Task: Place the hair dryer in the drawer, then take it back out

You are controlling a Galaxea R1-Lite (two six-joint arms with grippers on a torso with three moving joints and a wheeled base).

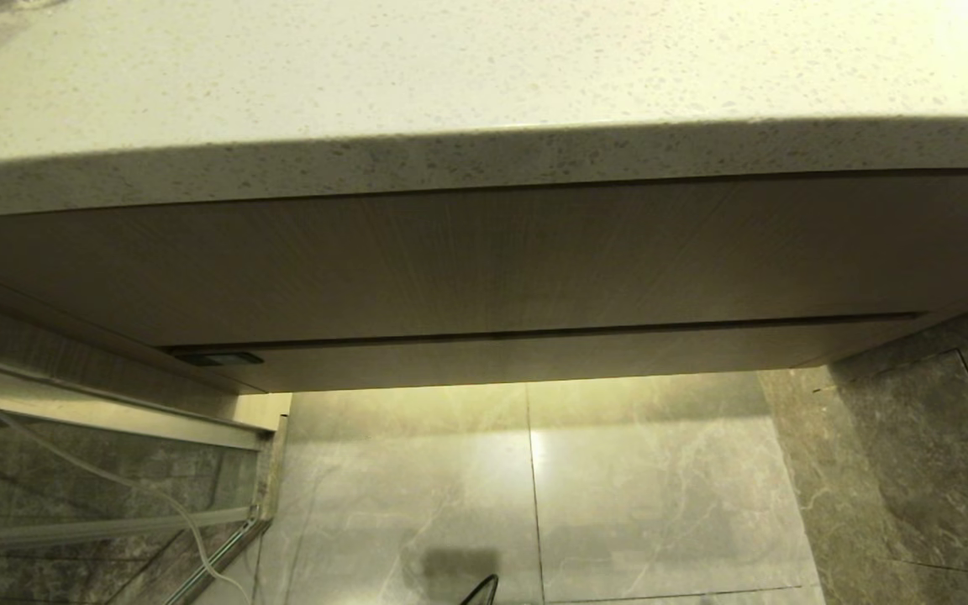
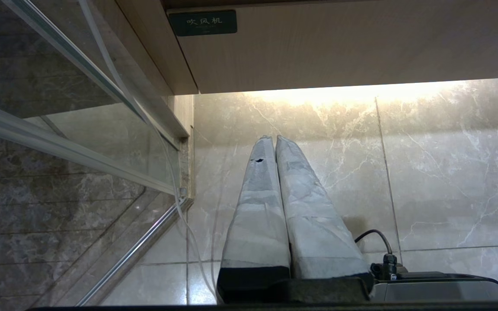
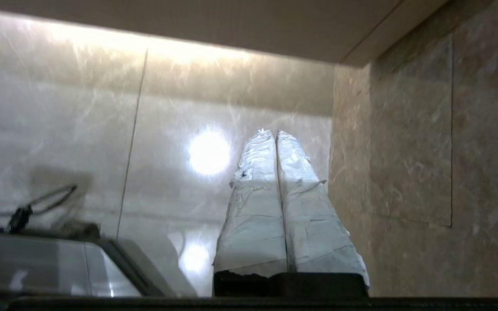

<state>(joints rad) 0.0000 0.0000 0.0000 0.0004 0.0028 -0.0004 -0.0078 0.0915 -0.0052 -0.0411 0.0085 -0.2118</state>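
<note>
The drawer [image 1: 534, 357] is closed: its narrow beige wood-grain front runs under the taller wood panel [image 1: 484, 260], with a small dark label [image 1: 219, 359] at its left end. The left wrist view shows the same drawer front [image 2: 339, 47] and the label [image 2: 202, 22]. The hair dryer is out of view. My left gripper [image 2: 273, 138] hangs shut and empty over the floor tiles below the drawer's left end. My right gripper [image 3: 273, 131] is also shut and empty, low over the floor beside the dark stone wall. Neither arm shows in the head view.
A speckled stone countertop [image 1: 450, 67] overhangs the cabinet. A glass panel with a metal frame [image 1: 72, 470] stands at the left, with a thin white cord [image 1: 156, 496] along it. A dark stone wall [image 1: 912, 462] closes the right side. My own base [image 2: 439, 289] sits between the arms.
</note>
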